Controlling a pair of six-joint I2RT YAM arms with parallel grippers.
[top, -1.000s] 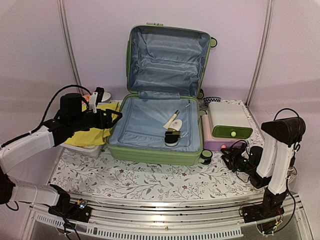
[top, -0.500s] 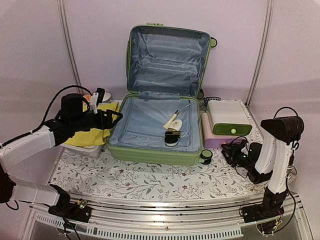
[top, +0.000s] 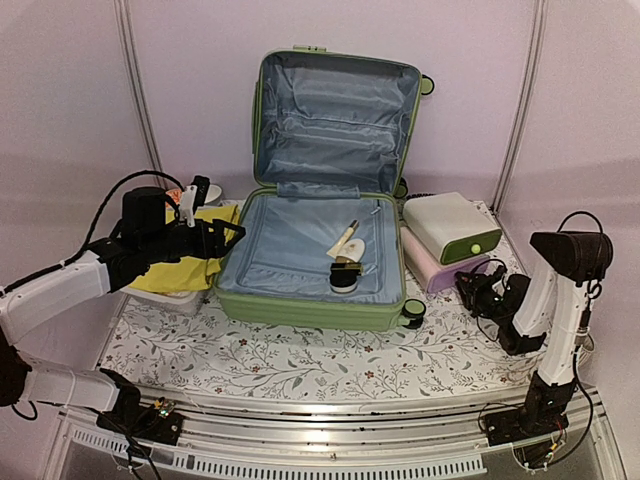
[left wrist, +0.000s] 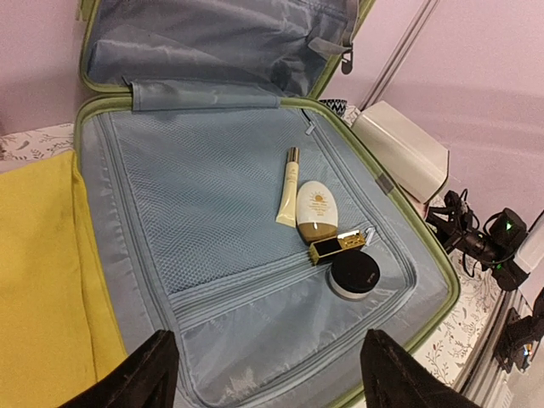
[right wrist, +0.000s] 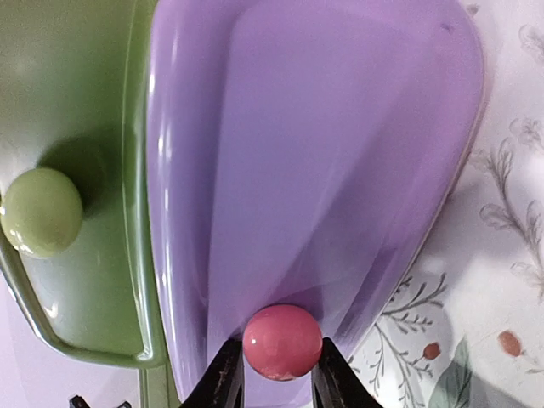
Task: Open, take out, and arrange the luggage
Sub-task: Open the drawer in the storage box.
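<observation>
Luggage state: the luggage lies open on the table with its lid upright against the back wall. The opening step looks done.
Luggage position: directly ahead of and below the left gripper. It sits off to the left of the right gripper, beyond the small box.
Contents: cream tube, sunscreen bottle, lipstick case and round jar lie close together on the lining. None has been taken out yet.
Left gripper: jaws wide with nothing between them. It hangs over the yellow cloth, just beside the luggage's left rim.
Right gripper: jaws narrow, with a finger touching each side of the pink knob on the purple drawer. The green knob to its left is untouched.
Progress: roughly midway, by my judgement. I cannot tell whether the yellow cloth came from the luggage.
Left to do: lift out the four toiletries and arrange them, probably in the box.
</observation>
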